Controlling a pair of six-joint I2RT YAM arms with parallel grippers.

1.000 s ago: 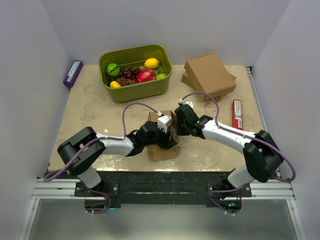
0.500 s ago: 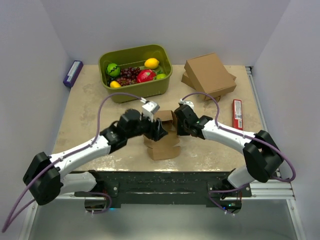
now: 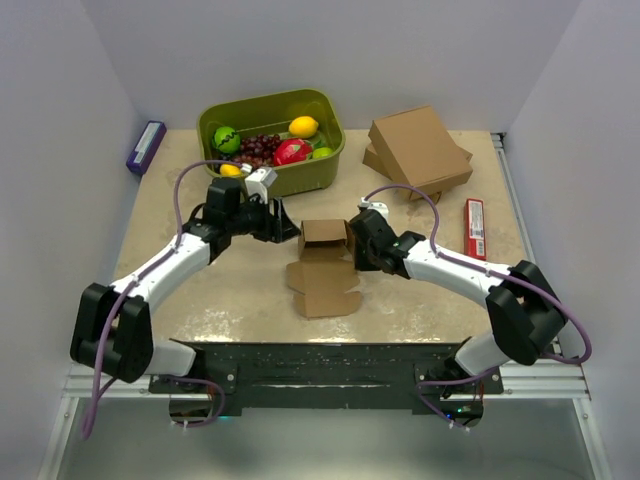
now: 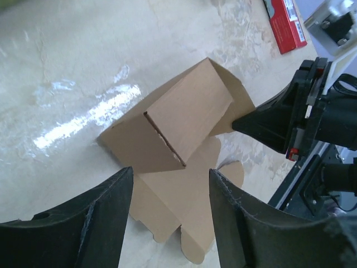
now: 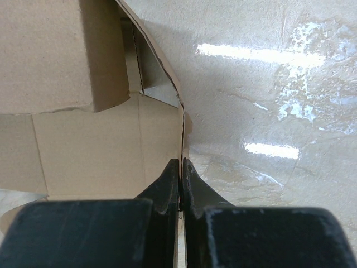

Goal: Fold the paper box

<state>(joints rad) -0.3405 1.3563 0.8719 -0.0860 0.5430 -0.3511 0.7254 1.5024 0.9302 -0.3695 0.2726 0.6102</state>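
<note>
The brown paper box (image 3: 322,265) lies partly folded at the table's middle, its back part raised and its front flaps flat. It also shows in the left wrist view (image 4: 184,120) and the right wrist view (image 5: 72,84). My right gripper (image 3: 352,243) is shut on the box's right side wall, pinching the thin edge (image 5: 181,167). My left gripper (image 3: 290,230) is open and empty, left of the box and apart from it; its fingers (image 4: 89,223) frame the box from a distance.
A green bin (image 3: 270,145) of fruit stands at the back. Stacked brown boxes (image 3: 418,150) sit at the back right. A red pack (image 3: 475,228) lies at the right, a purple pack (image 3: 146,146) at the far left.
My left arm has let go of the box and drawn back up and to the left. The box lies much as before, with its flaps flat. The right gripper has stayed on the side wall.
</note>
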